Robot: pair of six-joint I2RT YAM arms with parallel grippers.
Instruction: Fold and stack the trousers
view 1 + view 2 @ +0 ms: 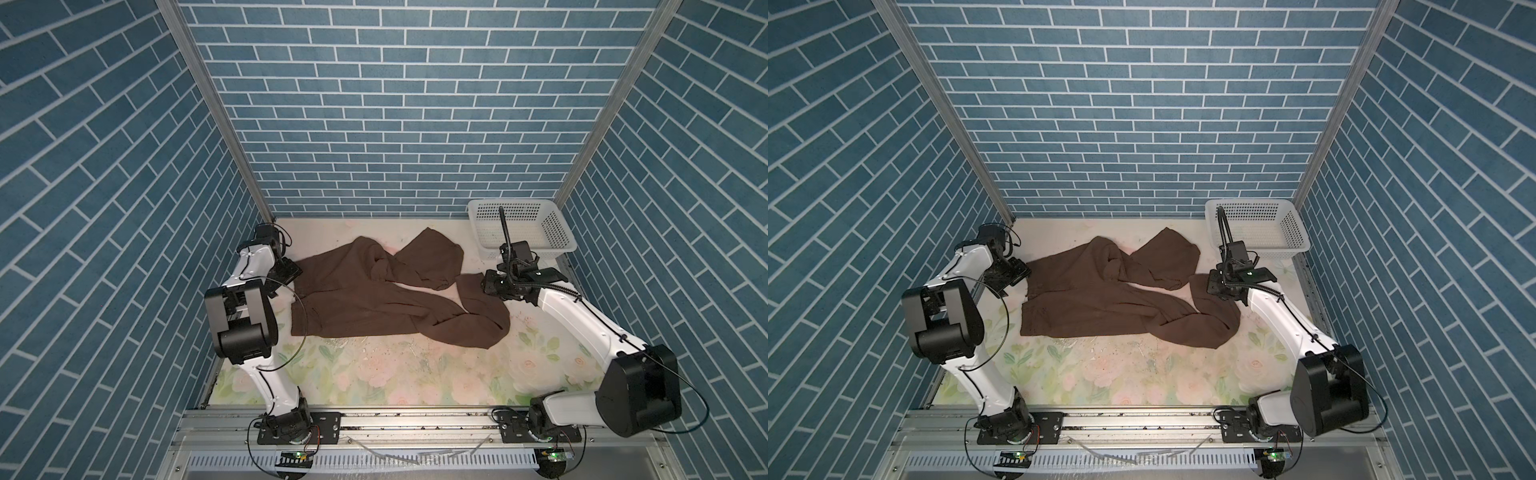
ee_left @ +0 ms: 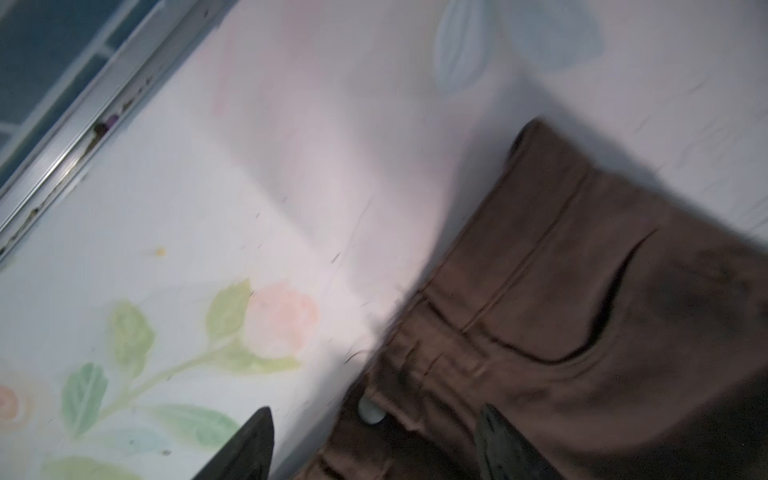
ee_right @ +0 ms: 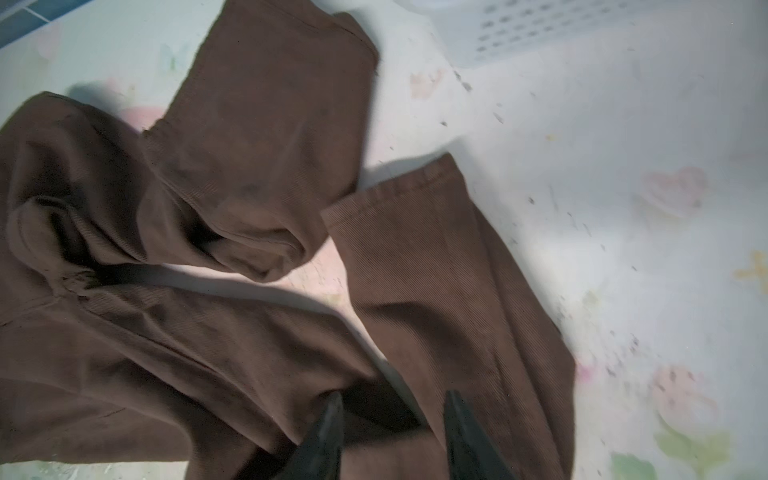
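A floral worktop (image 1: 374, 374) sits inside blue brick-pattern walls (image 1: 395, 104), its near strip bare. In the middle lie the trousers (image 1: 357, 307), loose and rumpled, with the waist to the left, one leg kinked toward the right edge and the other doubled up toward the back. I judge the task barely begun: there is no tidy fold and nothing stacked, so flattening, folding and stacking all remain. The left end effector (image 2: 376, 411) hovers over the waistband by the button (image 2: 370, 411), jaws wide, gripping nothing. The right end effector (image 3: 395, 395) hangs over a leg, jaws partway apart, with no cloth visibly pinched. In the far right corner stands a white basket (image 1: 557, 232). Count: one pair of trousers, one basket, two end effectors.
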